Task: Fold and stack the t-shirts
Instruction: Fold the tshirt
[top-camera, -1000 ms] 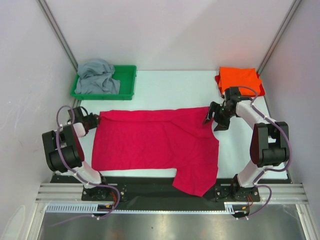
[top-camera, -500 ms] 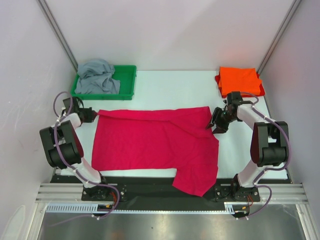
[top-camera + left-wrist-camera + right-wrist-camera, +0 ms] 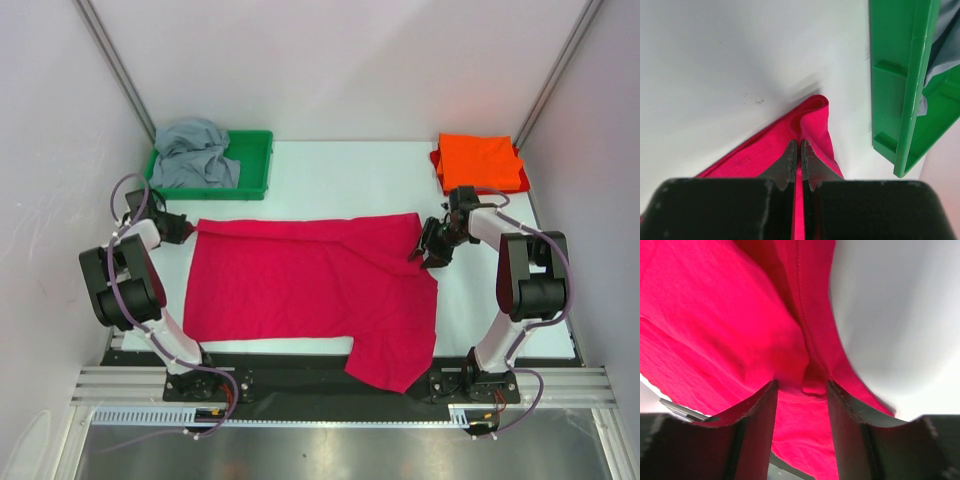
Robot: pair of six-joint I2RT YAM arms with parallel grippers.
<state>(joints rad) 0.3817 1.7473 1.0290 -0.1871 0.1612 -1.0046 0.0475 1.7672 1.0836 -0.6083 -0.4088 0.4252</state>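
Progress: we judge about one of three done.
Done: orange t-shirt (image 3: 478,160) lies folded in a neat square in a red tray, upper right of the top view.
In hand: crimson-pink t-shirt (image 3: 310,285) is spread open across the middle of the counter and not yet folded. Its lower-right part hangs over the near edge at the bottom of the frame.
Left end effector (image 3: 187,232): clenched on the upper-left corner of the crimson-pink t-shirt. In the left wrist view only a thin strip of cloth shows between the fingers.
Right end effector (image 3: 428,245): at the shirt's upper-right corner, fingers spread and straddling a seamed ridge of cloth. There is no pinch, so we read it as released.
Untouched: grey t-shirt (image 3: 195,155), crumpled, upper left of the top view.
Left to do: we reckon fold the crimson-pink one, stack it with the orange one, then pull, fold and stack the grey one.
Containers: two, the green tray (image 3: 253,160), upper left, and the red tray under the orange t-shirt, upper right.
Green tray contents: the grey t-shirt only, bunched toward the tray's left side and heaped above the rim. The right end of the tray shows bare green floor.
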